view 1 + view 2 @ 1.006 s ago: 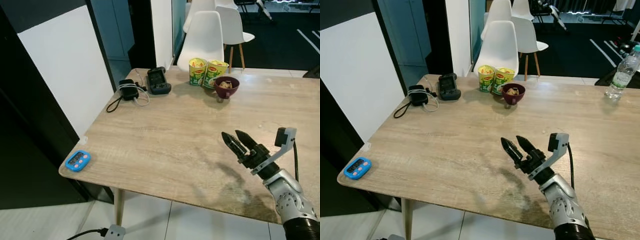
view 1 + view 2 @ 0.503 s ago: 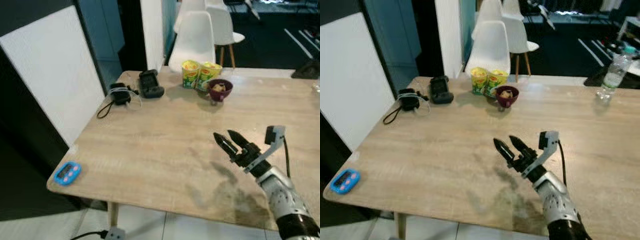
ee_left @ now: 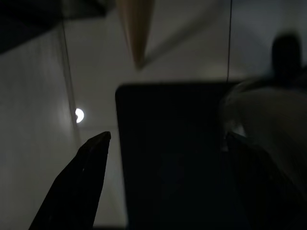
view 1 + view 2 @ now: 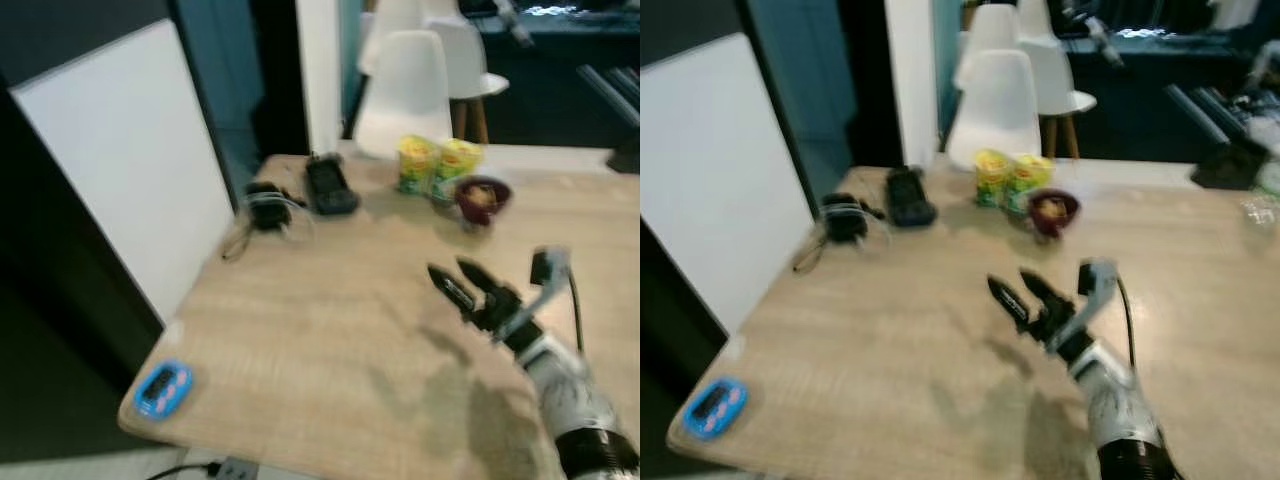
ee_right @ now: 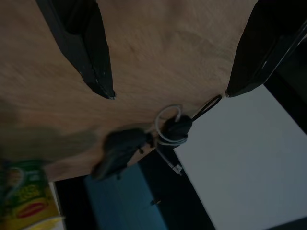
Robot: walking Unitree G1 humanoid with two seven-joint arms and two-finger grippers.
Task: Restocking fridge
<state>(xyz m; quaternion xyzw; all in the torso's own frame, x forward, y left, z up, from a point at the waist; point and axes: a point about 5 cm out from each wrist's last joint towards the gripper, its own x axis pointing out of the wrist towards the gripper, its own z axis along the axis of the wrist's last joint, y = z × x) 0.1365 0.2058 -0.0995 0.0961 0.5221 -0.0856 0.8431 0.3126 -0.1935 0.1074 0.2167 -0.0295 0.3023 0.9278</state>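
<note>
At the far side of the wooden table (image 4: 330, 330) I see two yellow-green instant noodle cups (image 4: 437, 166) standing upright and touching each other, lids off, so their yellowish contents are visible to me. Just beside them sits a dark red bowl (image 4: 482, 195) holding some pale brown food that is too blurred to identify. To the robot's left of the cups lies a black handheld device (image 4: 331, 186), and further left a black charger with a coiled white cable (image 4: 267, 208). A small blue timer (image 4: 162, 388) rests near the table's near-left corner, well apart from everything else. White chairs (image 4: 418, 82) stand behind the table. My right gripper (image 4: 457, 282) is raised above the tabletop near its right side, forearm angled up and forward, fingers pointing toward the far-left area; its two black fingers (image 5: 84, 45) are spread apart with nothing between them. In the left wrist view my left gripper (image 3: 165, 143) hangs in shade with its fingers also parted, before a dark panel.
</note>
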